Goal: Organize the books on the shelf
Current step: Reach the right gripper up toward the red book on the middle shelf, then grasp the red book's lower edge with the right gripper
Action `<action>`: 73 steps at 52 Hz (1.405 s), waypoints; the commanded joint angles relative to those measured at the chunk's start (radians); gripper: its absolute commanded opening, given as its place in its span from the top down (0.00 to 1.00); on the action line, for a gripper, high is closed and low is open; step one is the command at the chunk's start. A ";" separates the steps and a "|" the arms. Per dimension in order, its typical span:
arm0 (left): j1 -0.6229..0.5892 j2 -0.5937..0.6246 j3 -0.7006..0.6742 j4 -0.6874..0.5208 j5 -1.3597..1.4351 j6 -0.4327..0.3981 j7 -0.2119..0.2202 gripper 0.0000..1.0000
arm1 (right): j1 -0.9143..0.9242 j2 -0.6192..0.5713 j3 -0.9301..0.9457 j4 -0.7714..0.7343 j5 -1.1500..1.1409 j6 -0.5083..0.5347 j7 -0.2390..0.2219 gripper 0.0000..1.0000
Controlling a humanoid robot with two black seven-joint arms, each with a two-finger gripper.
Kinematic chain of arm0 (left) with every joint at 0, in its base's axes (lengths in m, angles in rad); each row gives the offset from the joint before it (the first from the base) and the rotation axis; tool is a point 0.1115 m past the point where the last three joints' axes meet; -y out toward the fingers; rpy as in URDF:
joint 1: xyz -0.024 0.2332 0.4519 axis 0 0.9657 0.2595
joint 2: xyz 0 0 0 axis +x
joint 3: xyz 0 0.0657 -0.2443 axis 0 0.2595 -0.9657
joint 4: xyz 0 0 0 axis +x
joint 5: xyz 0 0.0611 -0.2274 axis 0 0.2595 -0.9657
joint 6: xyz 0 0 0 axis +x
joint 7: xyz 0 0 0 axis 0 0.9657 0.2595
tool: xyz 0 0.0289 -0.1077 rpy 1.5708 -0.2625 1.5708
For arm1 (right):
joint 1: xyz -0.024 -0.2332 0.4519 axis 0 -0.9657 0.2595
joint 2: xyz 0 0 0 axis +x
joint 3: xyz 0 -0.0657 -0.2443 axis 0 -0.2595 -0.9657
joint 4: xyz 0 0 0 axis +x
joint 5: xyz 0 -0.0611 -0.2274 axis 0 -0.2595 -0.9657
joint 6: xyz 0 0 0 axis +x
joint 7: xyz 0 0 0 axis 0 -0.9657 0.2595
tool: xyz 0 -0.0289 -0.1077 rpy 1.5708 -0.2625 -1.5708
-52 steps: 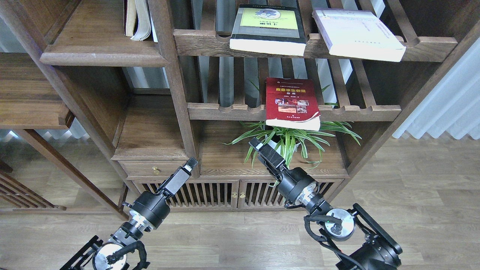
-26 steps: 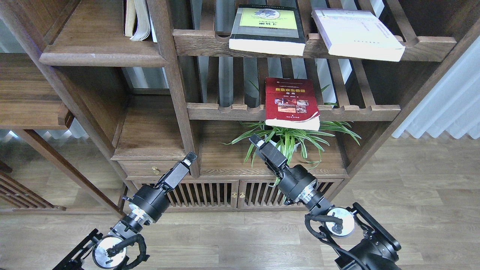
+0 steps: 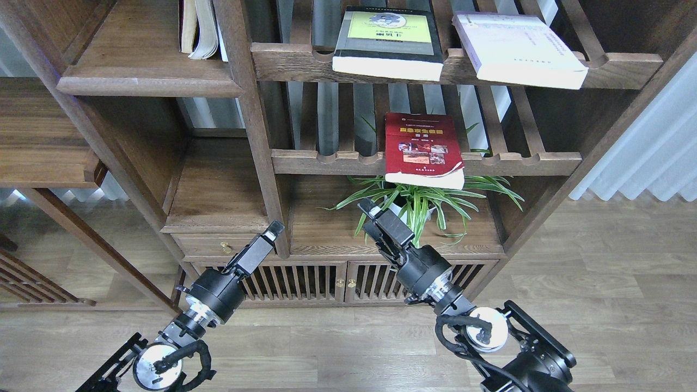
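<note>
The red book (image 3: pixel 422 149) lies flat on the lower slatted rack, its front end hanging over the rail. The black book with the yellow-green panel (image 3: pixel 387 41) and the white-lavender book (image 3: pixel 517 49) lie flat on the upper slatted rack. The solid dark shelf (image 3: pixel 147 65) is at the upper left, with two pale books (image 3: pixel 200 27) standing at its back right. My right gripper (image 3: pixel 366 209) is below and left of the red book, apart from it. My left gripper (image 3: pixel 275 228) is near the bookcase post. Both hold nothing; their fingers cannot be told apart.
A potted spider plant (image 3: pixel 422 204) stands under the red book, right beside my right gripper. A cabinet top (image 3: pixel 326 234) with slatted doors (image 3: pixel 337 280) and a small drawer (image 3: pixel 223 246) lies below. White curtains (image 3: pixel 653 152) hang at the right. Wood floor (image 3: pixel 599 305) is around.
My right gripper has shifted slightly left. My left gripper barely moved and then held still. The books have not moved.
</note>
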 commanded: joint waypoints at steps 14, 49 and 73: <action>0.021 0.009 -0.158 -0.017 -0.030 0.000 0.000 0.00 | -0.001 0.000 0.013 0.006 0.019 0.007 0.033 0.01; 0.055 0.058 -0.192 -0.010 -0.123 0.000 -0.001 0.00 | 0.102 0.000 -0.014 -0.013 0.121 -0.202 0.275 0.01; 0.052 0.064 -0.190 -0.004 -0.123 0.000 -0.001 0.00 | 0.200 0.000 -0.013 -0.168 0.178 -0.217 0.297 0.06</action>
